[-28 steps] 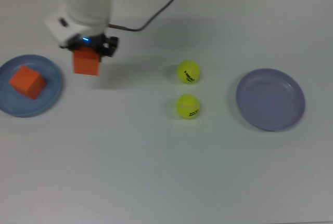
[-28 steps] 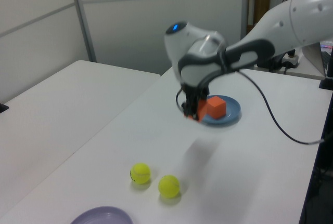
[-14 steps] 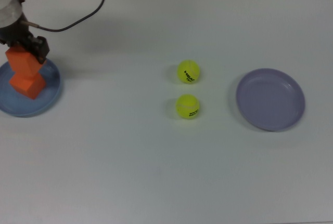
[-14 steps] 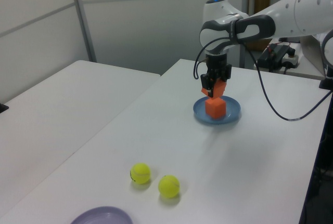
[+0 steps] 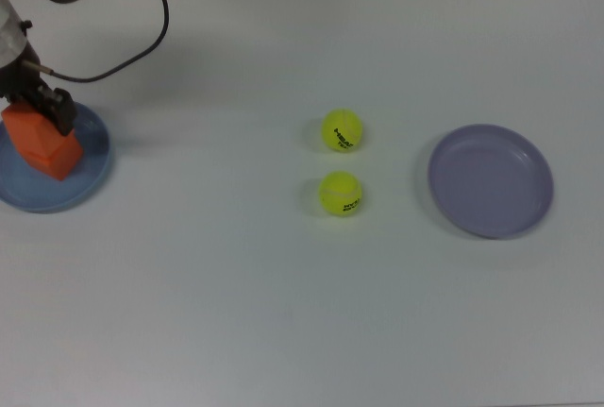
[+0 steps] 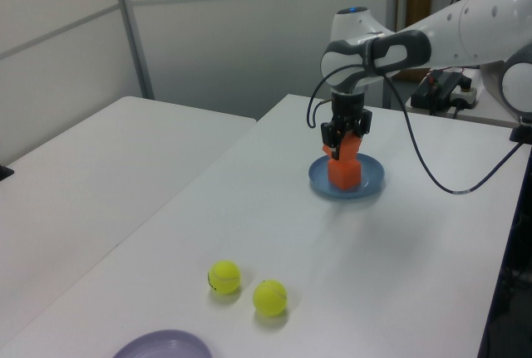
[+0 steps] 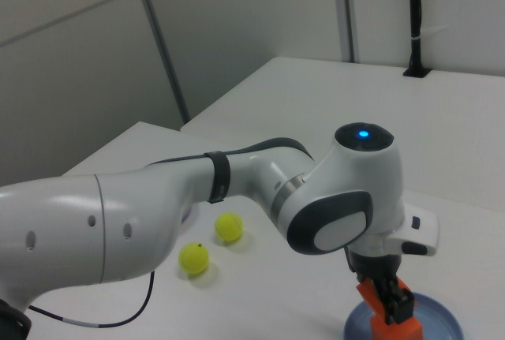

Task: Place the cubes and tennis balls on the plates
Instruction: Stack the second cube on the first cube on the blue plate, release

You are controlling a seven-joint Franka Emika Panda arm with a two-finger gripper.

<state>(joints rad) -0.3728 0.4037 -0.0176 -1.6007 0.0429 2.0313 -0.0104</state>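
Top view: pincer (image 5: 38, 114) pinches an orange cube (image 5: 38, 141) over the blue plate (image 5: 90, 176) — at the table's left edge.

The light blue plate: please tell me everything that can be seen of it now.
The light blue plate is round and shallow with a raised rim, smooth and slightly glossy. It lies flat on the white table, at the top view's left edge, far from the two tennis balls and the lavender plate. An orange cube rests inside it, and the gripper holds a second orange cube right above the first; whether the two touch is unclear.
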